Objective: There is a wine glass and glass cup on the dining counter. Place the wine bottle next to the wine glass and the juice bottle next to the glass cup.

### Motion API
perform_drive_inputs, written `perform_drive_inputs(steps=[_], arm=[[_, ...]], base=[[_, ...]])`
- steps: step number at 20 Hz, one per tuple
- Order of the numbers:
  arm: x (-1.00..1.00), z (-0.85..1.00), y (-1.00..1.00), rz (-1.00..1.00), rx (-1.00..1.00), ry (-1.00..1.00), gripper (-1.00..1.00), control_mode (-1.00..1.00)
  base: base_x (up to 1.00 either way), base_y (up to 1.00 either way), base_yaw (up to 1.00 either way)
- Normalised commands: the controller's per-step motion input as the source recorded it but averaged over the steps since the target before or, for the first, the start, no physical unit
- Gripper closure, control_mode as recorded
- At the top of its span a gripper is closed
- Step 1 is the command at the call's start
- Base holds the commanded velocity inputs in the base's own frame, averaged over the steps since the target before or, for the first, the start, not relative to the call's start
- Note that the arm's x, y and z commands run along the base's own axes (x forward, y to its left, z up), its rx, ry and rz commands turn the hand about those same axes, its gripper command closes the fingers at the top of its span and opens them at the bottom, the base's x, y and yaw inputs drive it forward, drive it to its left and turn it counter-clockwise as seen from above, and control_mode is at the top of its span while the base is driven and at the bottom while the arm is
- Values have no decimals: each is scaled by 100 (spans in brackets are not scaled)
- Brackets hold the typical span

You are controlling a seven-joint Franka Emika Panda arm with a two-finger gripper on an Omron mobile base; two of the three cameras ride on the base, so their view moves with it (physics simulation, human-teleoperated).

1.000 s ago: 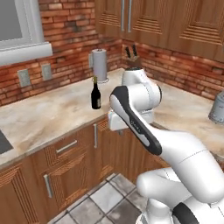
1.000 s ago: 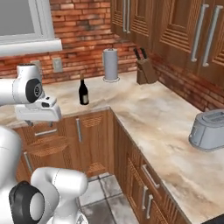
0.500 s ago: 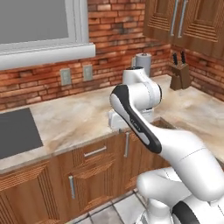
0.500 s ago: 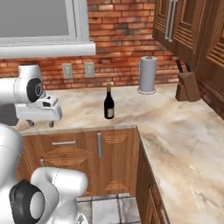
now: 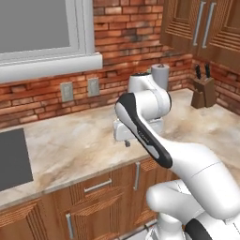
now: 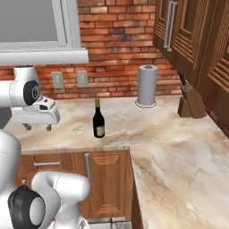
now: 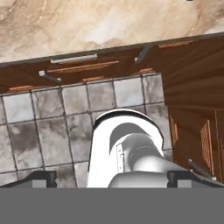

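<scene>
The view has turned left since the earlier picture: the window is now bigger and the grey toaster has gone out of sight. The wine bottle stands upright on the marbled table, to the left of the paper towel roll. The claw is released, its fingers wide apart and empty, well left of the bottle.
</scene>
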Motion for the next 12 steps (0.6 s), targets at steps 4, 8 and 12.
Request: perform_drive_inputs(steps=[4, 8, 12], arm=[[0, 0, 0, 0, 0, 0, -100, 100], [0, 0, 0, 0, 0, 0, -100, 100], [0, 0, 0, 0, 0, 0, -100, 100]], base=[[62, -26, 5], [61, -18, 15], [47, -14, 13]])
